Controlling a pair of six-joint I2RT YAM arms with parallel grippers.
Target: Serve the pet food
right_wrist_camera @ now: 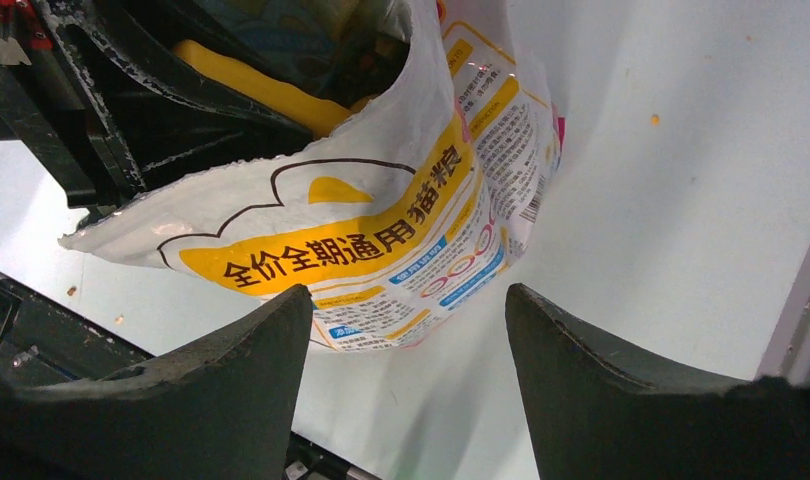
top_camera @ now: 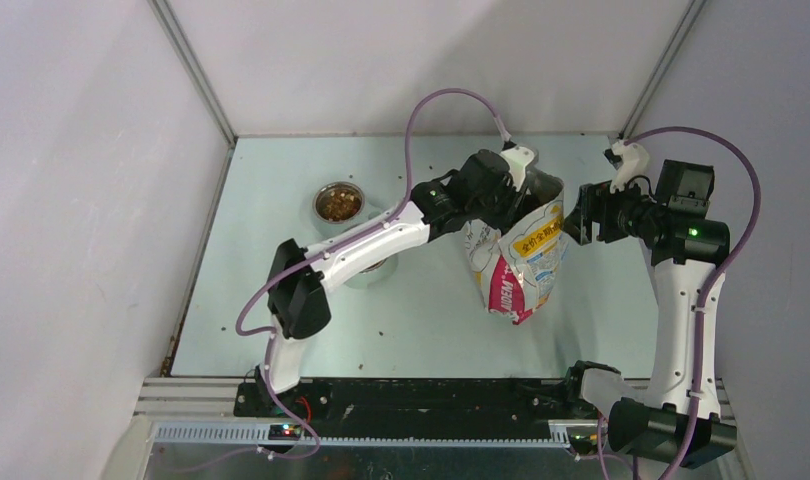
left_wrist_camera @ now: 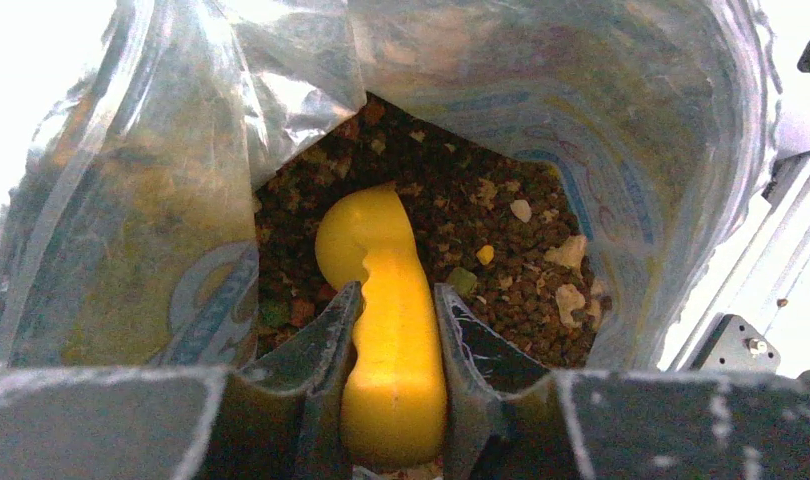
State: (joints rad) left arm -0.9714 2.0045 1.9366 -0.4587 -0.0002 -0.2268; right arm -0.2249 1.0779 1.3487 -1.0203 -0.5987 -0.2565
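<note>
Pale table (top_camera: pixel 281 300); left fingers (left_wrist_camera: pixel 326 340) pinch scoop (left_wrist_camera: pixel 391 330) amid kibble (left_wrist_camera: pixel 481 200).

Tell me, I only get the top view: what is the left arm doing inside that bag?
Observer: The left gripper is shut on the handle of a yellow scoop.
Operator: Is any food down there?
Observer: Yes, brown kibble covers the bottom of the bag, and the scoop's far end lies on it.
Operator: Is the right one holding the bag?
Observer: No. The right gripper is open, with the bag's printed side beyond its fingers and nothing between them.
</note>
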